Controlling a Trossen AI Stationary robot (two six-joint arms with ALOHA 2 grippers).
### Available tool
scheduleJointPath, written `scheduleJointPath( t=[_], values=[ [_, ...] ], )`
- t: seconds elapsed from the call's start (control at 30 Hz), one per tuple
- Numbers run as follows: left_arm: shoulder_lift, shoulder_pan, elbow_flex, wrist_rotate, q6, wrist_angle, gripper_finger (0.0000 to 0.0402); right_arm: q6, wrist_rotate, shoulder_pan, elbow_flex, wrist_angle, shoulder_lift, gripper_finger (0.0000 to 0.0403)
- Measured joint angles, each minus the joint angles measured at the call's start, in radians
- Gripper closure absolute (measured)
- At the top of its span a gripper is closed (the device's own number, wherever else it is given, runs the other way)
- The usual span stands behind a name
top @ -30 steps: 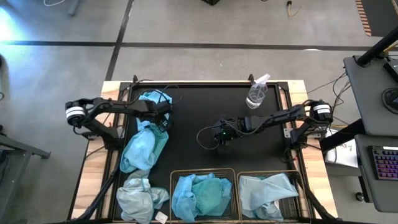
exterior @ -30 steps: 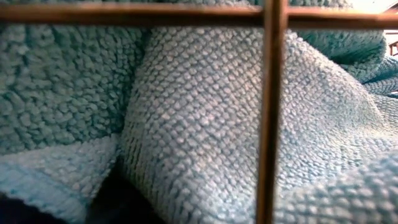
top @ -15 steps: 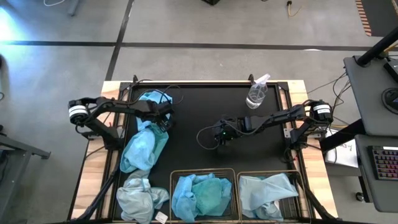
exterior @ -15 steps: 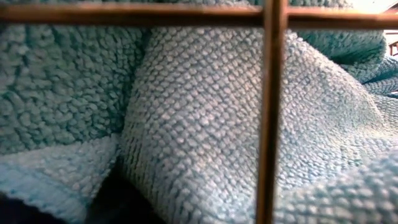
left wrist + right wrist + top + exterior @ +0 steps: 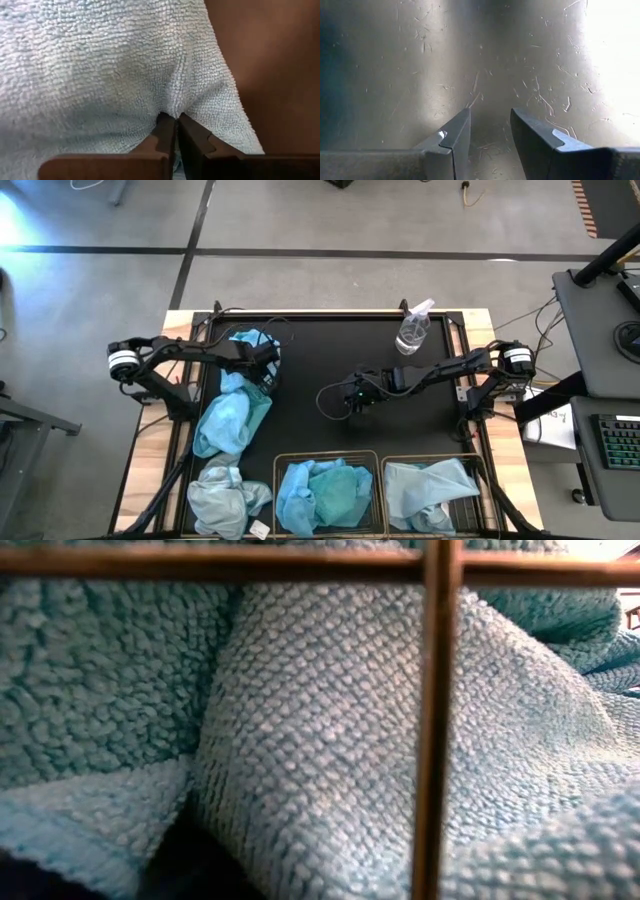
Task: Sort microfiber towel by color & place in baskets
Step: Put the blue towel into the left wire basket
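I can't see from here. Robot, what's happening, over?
Left gripper pinched shut on blue towel. Right gripper open over bare table. Nothing blocking baskets.

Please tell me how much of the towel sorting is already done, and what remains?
Partly done. The left basket holds turquoise towels and the right basket holds pale towels. In hand: the left gripper is shut on a towel at the table's far left. Left to sort: a turquoise towel and a pale towel on the table's left side. The right gripper waits open over bare table at mid-table.

The black table [image 5: 320, 360] carries towels [image 5: 232, 418], two baskets [image 5: 378, 456] and a spray bottle [image 5: 412, 330].
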Motion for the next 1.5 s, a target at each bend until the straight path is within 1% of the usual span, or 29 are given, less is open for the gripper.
scheduleJointPath(
  t=[0.1, 0.17, 0.37, 0.43, 0.77, 0.9, 1.0, 1.1, 1.23, 1.37, 1.5],
  values=[
    [-0.013, -0.031, 0.044, 0.111, 0.008, -0.006, 0.0400, 0.006, 0.000, 0.000, 0.001, 0.002, 0.000, 0.0268],
    [-0.030, -0.061, 0.090, 0.130, 0.020, -0.006, 0.0401, 0.016, 0.000, 0.000, 0.001, 0.004, 0.000, 0.0268],
    [-0.078, -0.167, 0.287, 0.125, 0.064, -0.101, 0.0401, 0.039, 0.000, 0.000, 0.002, 0.005, 0.000, 0.0268],
    [-0.087, -0.208, 0.356, 0.109, 0.068, -0.127, 0.0401, 0.040, 0.000, 0.000, 0.002, 0.006, 0.000, 0.0268],
    [-0.090, -0.411, 0.715, 0.106, 0.090, -0.287, 0.0401, 0.035, 0.002, 0.000, 0.002, 0.006, 0.000, 0.0268],
    [-0.086, -0.476, 0.855, 0.105, 0.086, -0.319, 0.0401, 0.036, 0.002, 0.000, 0.002, 0.006, 0.000, 0.0268],
    [-0.082, -0.525, 0.941, 0.103, 0.079, -0.314, 0.0402, 0.038, 0.002, 0.000, 0.002, 0.007, 0.000, 0.0268],
    [-0.076, -0.581, 0.985, 0.097, 0.064, -0.295, 0.0402, 0.050, 0.002, 0.000, 0.002, 0.009, 0.000, 0.0268],
    [-0.049, -0.673, 1.007, 0.081, 0.053, -0.249, 0.0402, 0.051, 0.002, 0.000, 0.002, 0.009, 0.000, 0.0268],
    [-0.004, -0.777, 1.019, 0.082, 0.052, -0.189, 0.0402, 0.045, 0.001, 0.000, 0.002, 0.009, 0.000, 0.0268],
    [0.058, -0.877, 1.059, 0.074, 0.052, -0.141, 0.0401, 0.045, 0.001, 0.000, 0.002, 0.011, 0.000, 0.0268]
  ],
)
